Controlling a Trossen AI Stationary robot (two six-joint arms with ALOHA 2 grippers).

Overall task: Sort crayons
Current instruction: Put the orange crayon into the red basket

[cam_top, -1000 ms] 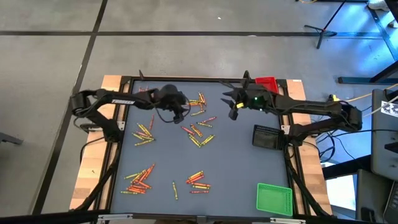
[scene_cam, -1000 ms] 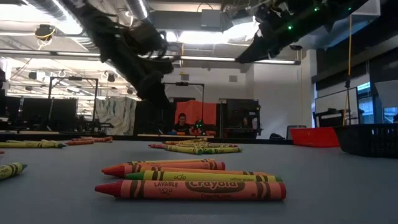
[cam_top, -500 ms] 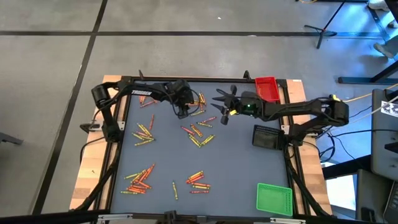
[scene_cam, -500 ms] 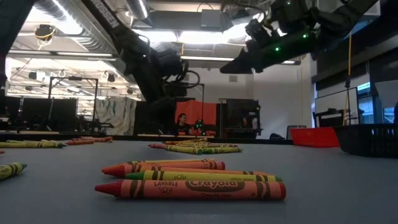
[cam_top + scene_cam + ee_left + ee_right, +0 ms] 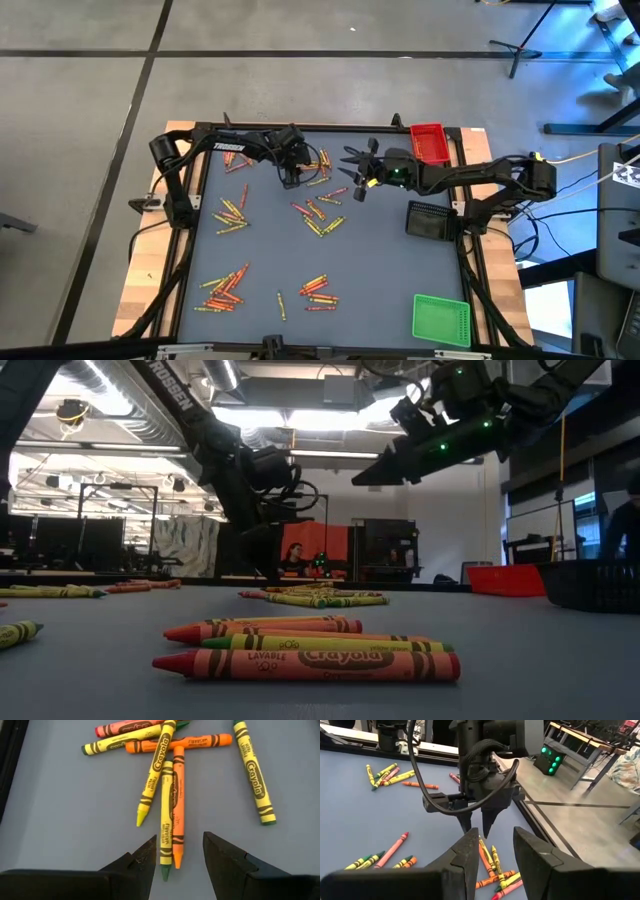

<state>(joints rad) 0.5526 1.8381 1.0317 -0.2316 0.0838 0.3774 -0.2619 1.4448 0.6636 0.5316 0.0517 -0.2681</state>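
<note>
From above, the crayons (image 5: 318, 215) lay in loose clusters across the grey table (image 5: 390, 270): two near the far edge, one by the left edge, one at the middle, two toward the near edge; a red tray (image 5: 429, 143) sat at the far right corner, a black tray (image 5: 430, 220) by the right edge, a green tray (image 5: 441, 320) at the near right corner; the left gripper (image 5: 291, 180) hung over the right-hand far cluster, and the right gripper (image 5: 352, 172) reached in just beside it, toward the same cluster.

At table height, four crayons (image 5: 310, 648) lay side by side nearest the camera, red in front; both arms hung above the far part of the table; a person (image 5: 292, 561) sat in the room beyond.

From the left wrist, the left gripper (image 5: 179, 851) stood spread and empty, its fingertips (image 5: 148, 848) on either side of a yellow-green crayon (image 5: 166, 815) and an orange crayon (image 5: 178, 810) lying touching, side by side.

From the right wrist, the right gripper (image 5: 495, 841) was spread, holding nothing, pointed at the left gripper and the crayons under it.
</note>
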